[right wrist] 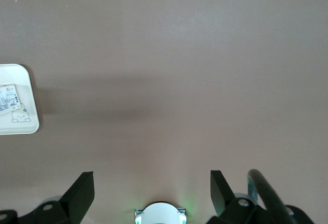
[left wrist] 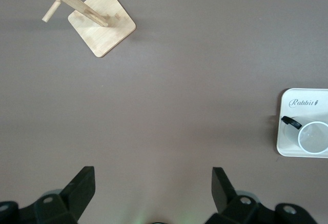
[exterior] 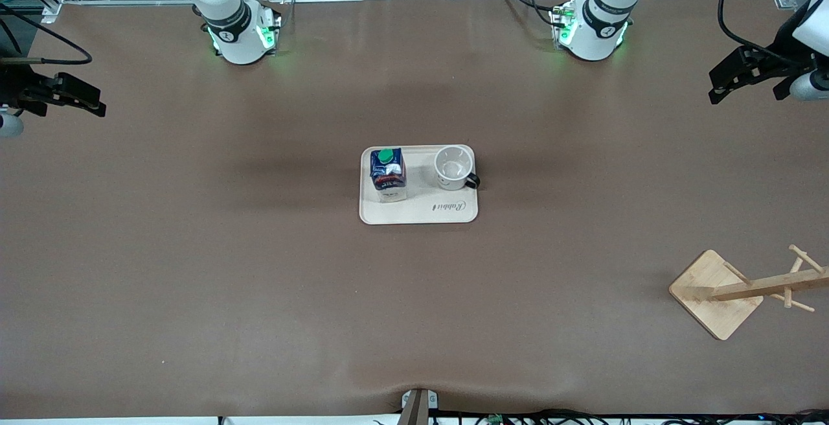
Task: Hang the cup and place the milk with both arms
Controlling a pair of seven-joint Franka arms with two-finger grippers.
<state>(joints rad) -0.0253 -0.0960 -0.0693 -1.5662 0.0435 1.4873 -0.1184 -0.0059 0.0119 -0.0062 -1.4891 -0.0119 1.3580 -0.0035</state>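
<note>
On the tray (exterior: 414,214) at mid-bench, the cup (exterior: 453,167) stands beside the milk (exterior: 387,174), cup toward the left arm's end, handle pointing that way, so the left gripper (left wrist: 151,180) suits it. The right gripper (right wrist: 150,182) suits the milk. Both grippers hover spread wide and empty over their bench ends; the rack (exterior: 751,290) stands at the left arm's end.

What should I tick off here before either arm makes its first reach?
1. Left hand open, over bare table: ok.
2. Right hand open, over bare table: ok.
3. Small white smiley mug with black handle upright on the cream rectangular tray: ok.
4. Dark blue milk carton with green cap upright beside the mug: ok.
5. Wooden peg rack standing on its base: ok.
6. Mug handle facing the left arm's end: ok.
</note>
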